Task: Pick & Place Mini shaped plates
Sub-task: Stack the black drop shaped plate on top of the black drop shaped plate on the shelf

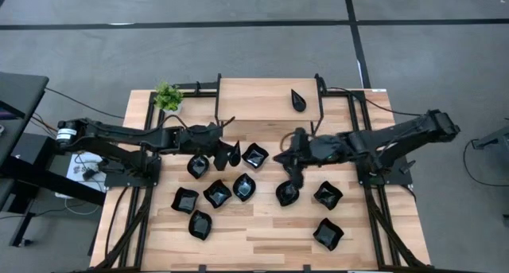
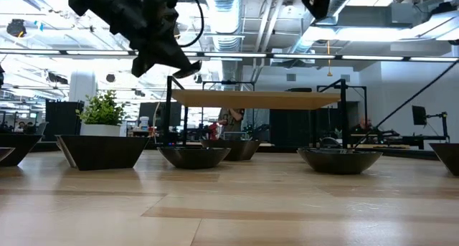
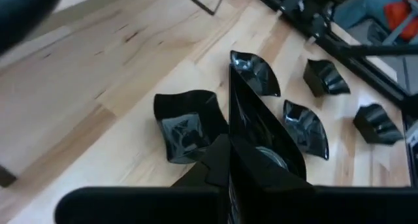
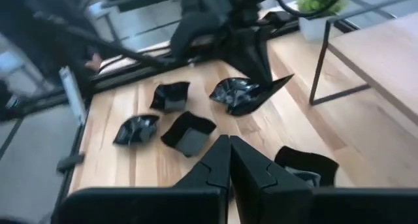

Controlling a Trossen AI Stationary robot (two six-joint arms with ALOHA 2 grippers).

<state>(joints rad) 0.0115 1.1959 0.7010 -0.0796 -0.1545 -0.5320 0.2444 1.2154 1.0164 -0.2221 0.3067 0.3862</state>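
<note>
Left claw [image 3: 230, 160] fills the near left wrist view, dark fingers pinching a glossy black teardrop plate [image 3: 261, 129] on edge, raised off the desk; right claw [image 4: 230, 160] pressed together, empty, above a roundish plate [image 1: 287, 194]; the mini shaped plates [image 1: 217, 193] lie scattered over the middle of the desk [image 1: 262, 233], wavy-rimmed, shiny black, squarish and roundish; one teardrop plate [image 1: 298, 100] sits alone on the raised wooden shelf [image 1: 254, 98]; small green potted plant [image 1: 167, 96] at the desk's far left corner; pale wood planks, grey floor around.
</note>
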